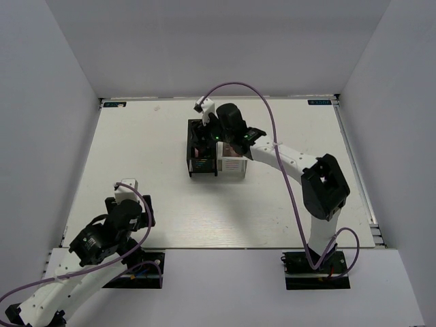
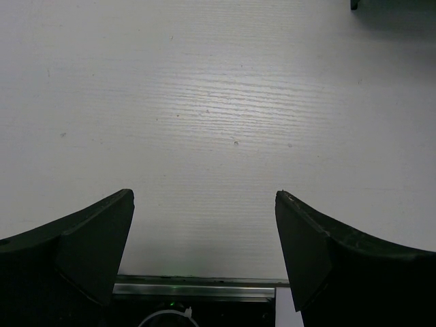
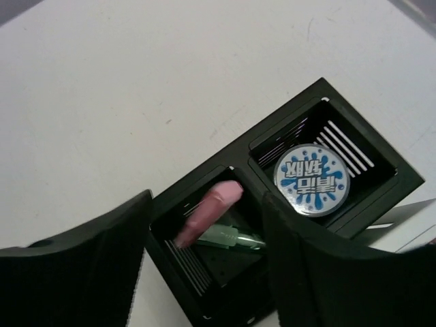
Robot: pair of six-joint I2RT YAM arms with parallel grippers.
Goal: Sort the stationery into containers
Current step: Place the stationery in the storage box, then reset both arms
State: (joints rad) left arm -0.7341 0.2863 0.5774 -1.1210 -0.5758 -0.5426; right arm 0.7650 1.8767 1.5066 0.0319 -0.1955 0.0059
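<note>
The black container [image 1: 202, 151] and the white-grey container [image 1: 230, 163] stand side by side at mid-table. My right gripper [image 1: 211, 133] hovers over the black one. In the right wrist view this gripper [image 3: 208, 204] is open, its fingers apart from everything. Below it, a pink capsule-shaped piece is dropping into one compartment of the black container [image 3: 238, 160], above a pale green piece [image 3: 231, 238]. The blue-white tape roll [image 3: 312, 178] lies flat in the adjoining compartment. My left gripper [image 1: 129, 208] is open over bare table near the front edge, holding nothing [image 2: 204, 197].
White walls enclose the table on three sides. The metal front edge strip [image 2: 197, 289] shows just below my left gripper. A dark corner [image 2: 392, 3] shows at the top right of the left wrist view. A sliver of the white-grey container [image 3: 409, 211] adjoins the black one.
</note>
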